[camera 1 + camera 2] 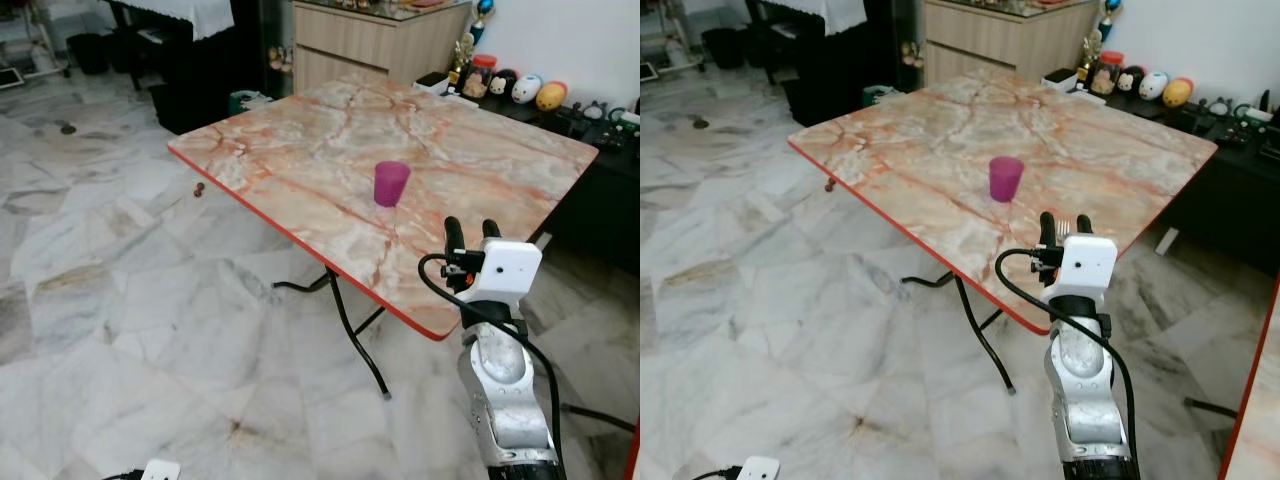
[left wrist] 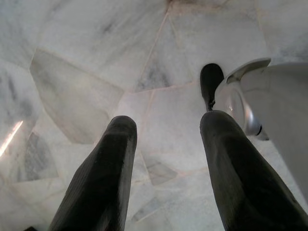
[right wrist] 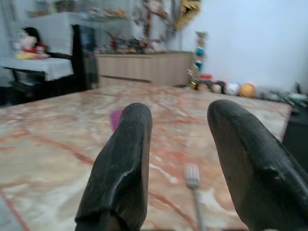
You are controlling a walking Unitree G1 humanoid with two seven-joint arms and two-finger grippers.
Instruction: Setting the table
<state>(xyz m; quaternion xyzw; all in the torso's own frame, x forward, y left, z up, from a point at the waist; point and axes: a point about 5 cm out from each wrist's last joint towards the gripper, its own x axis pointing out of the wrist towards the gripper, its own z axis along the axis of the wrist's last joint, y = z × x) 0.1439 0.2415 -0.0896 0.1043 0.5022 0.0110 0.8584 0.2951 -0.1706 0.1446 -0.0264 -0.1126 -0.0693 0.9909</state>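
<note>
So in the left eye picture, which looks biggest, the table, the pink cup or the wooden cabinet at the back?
1. The table, by far the biggest.
2. The wooden cabinet; it stands farther from the camera, so it may look smaller than it is.
3. The pink cup, smallest, standing on the table.

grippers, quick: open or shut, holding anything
Left gripper: open, empty, hanging idle over the marble floor.
Right gripper: open, empty, raised at the table edge, above a fork.

Table [image 1: 300, 150]: marble top largely bare from the left corner to the far edge. Obstacles: purple cup [image 1: 391, 183] near the middle; fork [image 3: 193, 185] by the near edge.
</note>
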